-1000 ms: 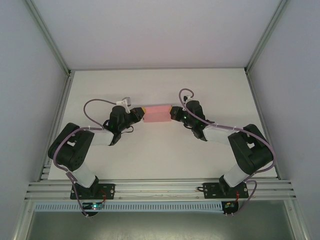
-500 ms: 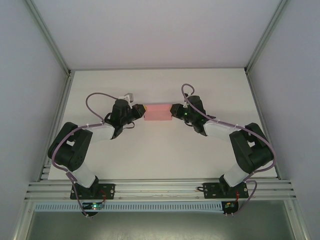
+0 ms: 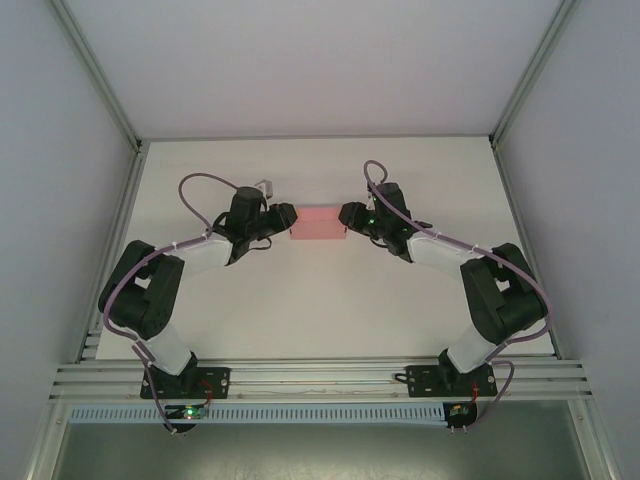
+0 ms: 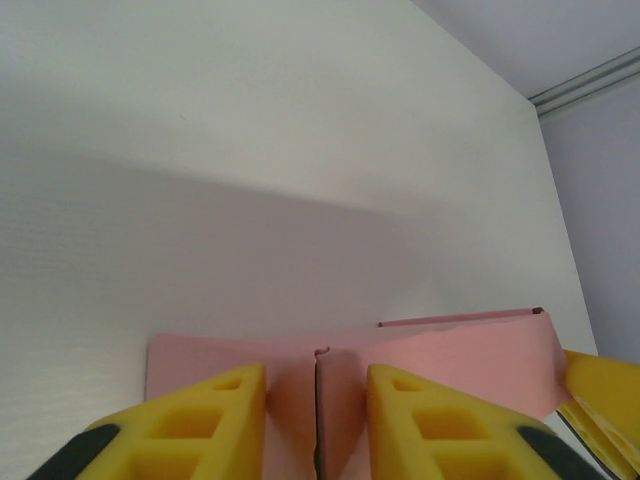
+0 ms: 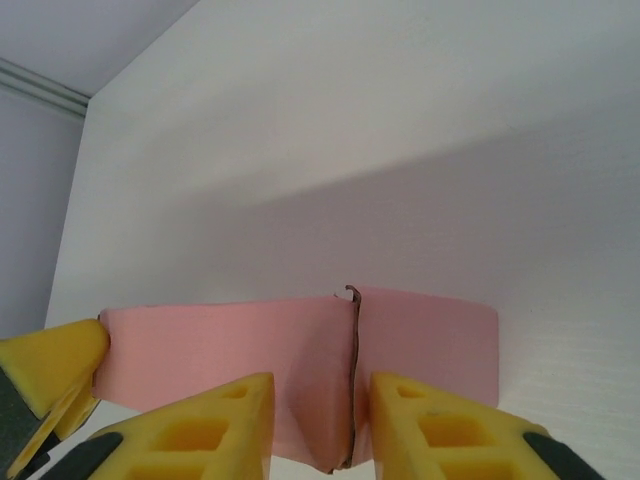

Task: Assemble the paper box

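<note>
vs a second ago: both arms have reached further out and the box [image 3: 318, 222] has gone with them, now a bit deeper on the table and further from the bases. it's still slung between the two claws, same orientation, long side across the view

left claw [image 3: 287, 216] is on the box's left end, right claw [image 3: 347, 215] on its right end. left wrist: yellow fingers [image 4: 215, 410] sit partly apart, and pink card with a vertical seam fills the gap of the left claw [image 4: 316, 385]. the box [image 4: 440, 360] runs off to the right, where a yellow finger of the right claw [image 4: 600, 385] shows. right wrist mirrors that: the right claw [image 5: 312, 395] has its fingers partly apart, the gap filled by a seamed box [image 5: 200, 350], left claw's finger [image 5: 50, 360] at the far end. i can't tell if either claw's pads actually bite the card or just bracket it

table [image 3: 320, 310] is plain matte white, with a broad soft shadow behind the box in both wrist views. grey walls all round, aluminium rails [image 3: 320, 378] at the near edge carrying the bases

purple cables [image 3: 200, 190] loop off both wrists, well apart from the box
</note>
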You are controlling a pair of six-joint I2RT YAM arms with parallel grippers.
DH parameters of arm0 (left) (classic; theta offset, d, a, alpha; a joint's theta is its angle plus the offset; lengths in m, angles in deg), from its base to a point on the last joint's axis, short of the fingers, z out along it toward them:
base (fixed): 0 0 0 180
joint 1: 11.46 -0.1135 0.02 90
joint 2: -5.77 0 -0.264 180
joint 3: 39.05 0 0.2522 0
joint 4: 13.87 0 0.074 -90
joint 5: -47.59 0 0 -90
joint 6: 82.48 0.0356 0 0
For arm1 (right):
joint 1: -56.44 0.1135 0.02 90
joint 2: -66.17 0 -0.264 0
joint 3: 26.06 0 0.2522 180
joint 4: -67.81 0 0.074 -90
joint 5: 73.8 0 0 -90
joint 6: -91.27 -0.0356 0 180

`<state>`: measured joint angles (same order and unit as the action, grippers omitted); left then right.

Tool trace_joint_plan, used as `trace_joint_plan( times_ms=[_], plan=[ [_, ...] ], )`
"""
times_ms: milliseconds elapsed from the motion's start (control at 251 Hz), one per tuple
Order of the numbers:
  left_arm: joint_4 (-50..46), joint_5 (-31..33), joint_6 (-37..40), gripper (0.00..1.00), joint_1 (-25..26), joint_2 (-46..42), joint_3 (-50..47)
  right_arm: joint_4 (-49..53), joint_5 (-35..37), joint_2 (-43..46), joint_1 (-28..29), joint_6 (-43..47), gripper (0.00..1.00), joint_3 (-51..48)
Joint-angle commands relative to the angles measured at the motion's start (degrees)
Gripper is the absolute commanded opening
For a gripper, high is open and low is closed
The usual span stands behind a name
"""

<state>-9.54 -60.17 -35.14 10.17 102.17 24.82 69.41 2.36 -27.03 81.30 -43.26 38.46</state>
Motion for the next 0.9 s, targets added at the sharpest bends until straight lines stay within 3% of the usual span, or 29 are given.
trace_joint_plan(
  times_ms=[0,204,479,678,898],
  plan=[
    [-16.7,-2.2,3.2,0.39,1.2,3.1,-0.9,2.6,-3.5,-1.0,0.8,1.1,0.32,1.1],
    [-19.5,-1.4,5.1,0.44,0.9,1.8,2.9,4.3,-1.8,0.1,0.7,2.0,0.40,2.4],
    [-21.1,-1.0,7.1,0.78,0.8,0.3,6.6,6.6,1.5,2.0,0.8,4.2,0.56,3.7],
    [-21.3,-2.1,8.4,1.00,0.5,-0.7,8.2,7.1,2.0,2.4,0.8,5.4,0.61,3.9],
    [-20.9,-3.0,9.0,1.00,0.4,-2.5,8.6,7.1,3.4,4.1,1.2,7.0,0.65,3.7]
  ],
)
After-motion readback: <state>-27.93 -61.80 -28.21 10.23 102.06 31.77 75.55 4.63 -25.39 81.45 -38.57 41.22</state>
